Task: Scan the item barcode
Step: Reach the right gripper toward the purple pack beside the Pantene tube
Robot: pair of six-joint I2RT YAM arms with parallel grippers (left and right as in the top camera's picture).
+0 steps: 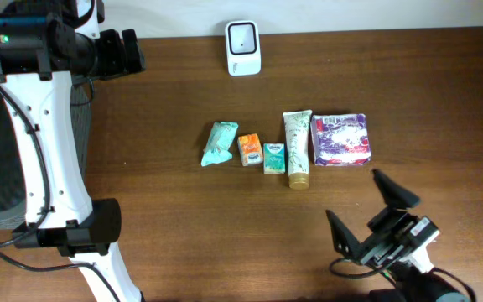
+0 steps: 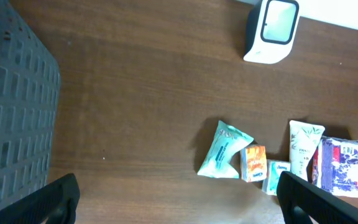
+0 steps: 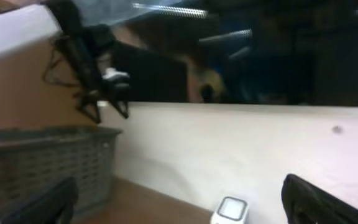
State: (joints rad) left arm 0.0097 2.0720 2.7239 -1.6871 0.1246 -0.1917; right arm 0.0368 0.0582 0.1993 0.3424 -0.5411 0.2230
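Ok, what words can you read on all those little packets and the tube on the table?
No text reads clearly in any view.
White-and-green tube with gold cap: dark letters near its top, too blurred to read.
Purple-and-white packet: print, too small to read.
Small orange box: print, too small to read.
Small teal-and-white box: print, too small to read.
Teal soft pack: print, too blurred to read.
White scanner: no text visible.

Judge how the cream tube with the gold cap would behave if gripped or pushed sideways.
The cream tube lies flat and its wide crimped end suggests soft plastic, so it would probably give under a squeeze. Its round gold cap may let that end roll a little. A sideways push would likely nudge the purple packet close beside it.
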